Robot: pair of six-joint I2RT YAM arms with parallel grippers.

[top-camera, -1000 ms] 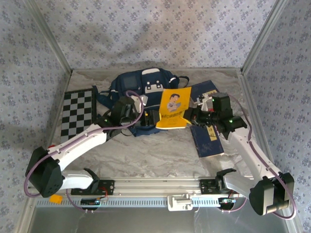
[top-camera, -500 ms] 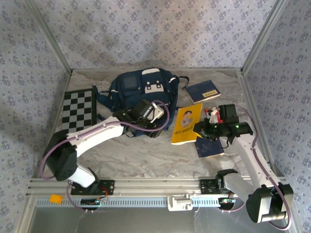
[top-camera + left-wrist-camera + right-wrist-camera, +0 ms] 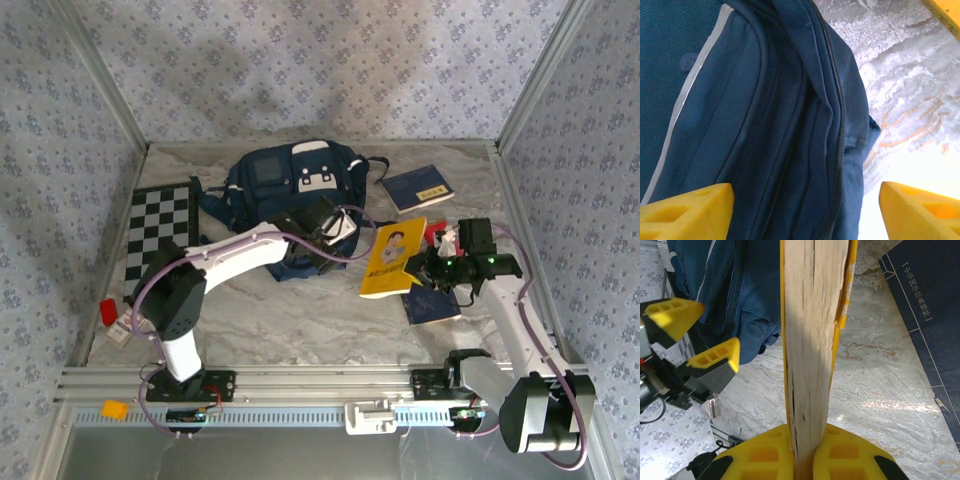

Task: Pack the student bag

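Lying far back on the marble surface (image 3: pixel 300 310), between flowery walls (image 3: pixel 300 60), the student bag (image 3: pixel 290 175) is under my open left hand (image 3: pixel 802 207); my right hand (image 3: pixel 805 447) squeezes a yellow book (image 3: pixel 392 258).

The student bag (image 3: pixel 285 185) is navy with white stripes, the book (image 3: pixel 392 258) yellow.

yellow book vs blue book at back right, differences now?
The yellow book is clamped in the right gripper, raised and tilted; the back blue book lies flat on the table, untouched. The yellow book's cover shows a cartoon figure; the blue one's has a small pale label. Both are right of the student bag.
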